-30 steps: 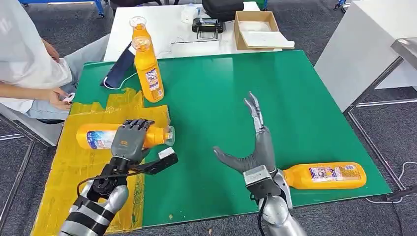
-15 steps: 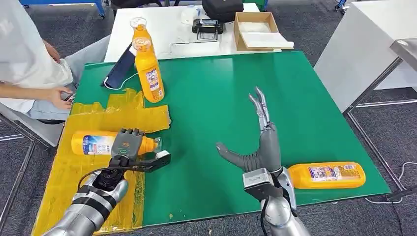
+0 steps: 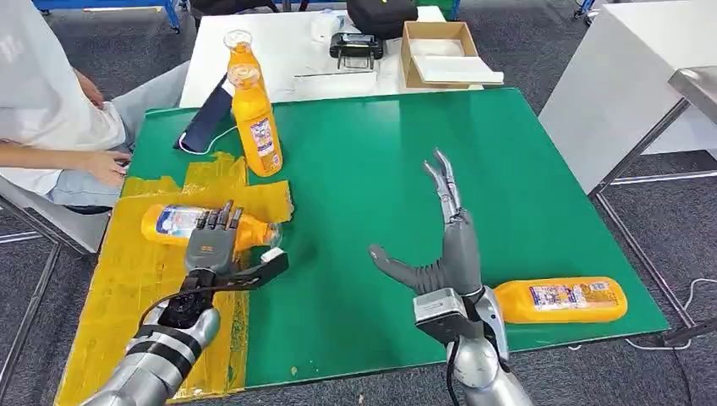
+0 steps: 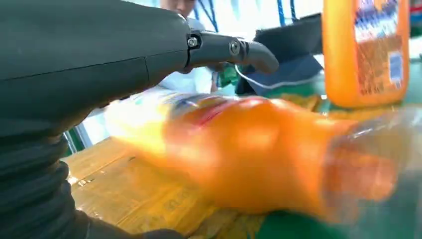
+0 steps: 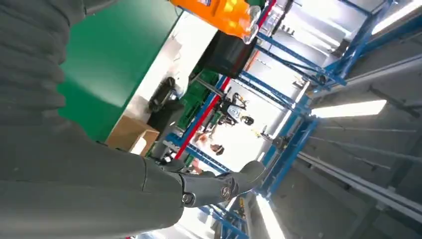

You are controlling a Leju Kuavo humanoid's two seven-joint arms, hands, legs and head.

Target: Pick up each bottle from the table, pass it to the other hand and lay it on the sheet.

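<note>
Bottle (image 3: 182, 222) now farther up the sheet (image 3: 148, 279), under opening left hand (image 3: 211, 245) (right hand (image 3: 444, 245) open).

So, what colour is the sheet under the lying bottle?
Yellow; the sheet shows best in the head view.

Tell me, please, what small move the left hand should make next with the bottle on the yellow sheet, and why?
Probably just move away. The left hand rests its fingers over the lying bottle, which already lies on its side on the yellow sheet. The right hand is open and holds nothing, and another lying bottle waits on the green table beside it.
</note>
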